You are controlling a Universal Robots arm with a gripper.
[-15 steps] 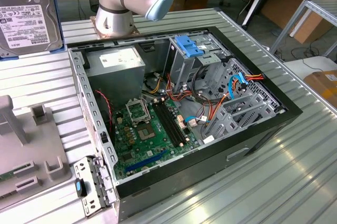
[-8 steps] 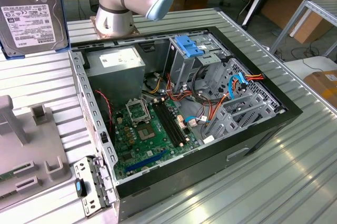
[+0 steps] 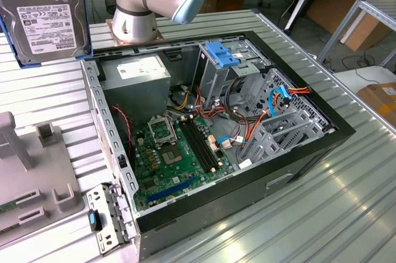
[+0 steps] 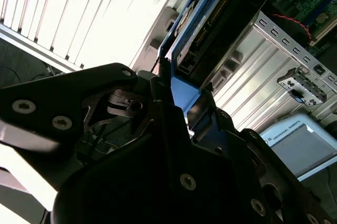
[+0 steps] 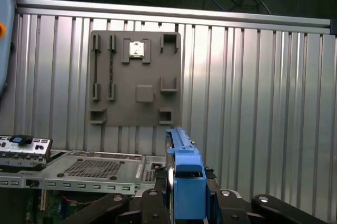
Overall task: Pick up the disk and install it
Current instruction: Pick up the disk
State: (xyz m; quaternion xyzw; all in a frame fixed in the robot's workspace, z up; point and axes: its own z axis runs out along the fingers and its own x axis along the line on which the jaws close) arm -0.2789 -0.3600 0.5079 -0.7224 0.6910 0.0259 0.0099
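End effector (image 5: 187, 203) pinched on the disk (image 5: 185, 171), black fingers (image 5: 217, 209) pressed against either side of its blue carrier frame. In both wrist views the disk shows edge-on, so its face is hidden, and the finger pads are covered by frame and linkage. In the exterior view the disk hangs high at the exterior view's left, upright, with its white label facing the camera. It is cut off by the picture's top and left edges, and the label carries dense small print. It sits apart from the open computer case (image 3: 291, 170), above the ribbed tabletop (image 3: 52, 96). The arm base (image 3: 133, 25) stands just behind the case's far wall, upper part cut off. Inside the case are the power-supply box (image 3: 136, 77) with a white label, and the blue latch (image 3: 219, 52) atop the drive cage (image 3: 213, 86). The green motherboard (image 3: 164, 164) lies on the floor, and orange and blue cables (image 3: 275, 99) cross the front bays, partly hiding them. A grey fixture plate (image 5: 134, 108) lies flat on the tabletop beside the case, cropped in the exterior view. A small metal bracket (image 3: 105, 223) with a blue tab sits at the case's near corner. Bare ribbed tabletop runs along the case on the exterior view's right.
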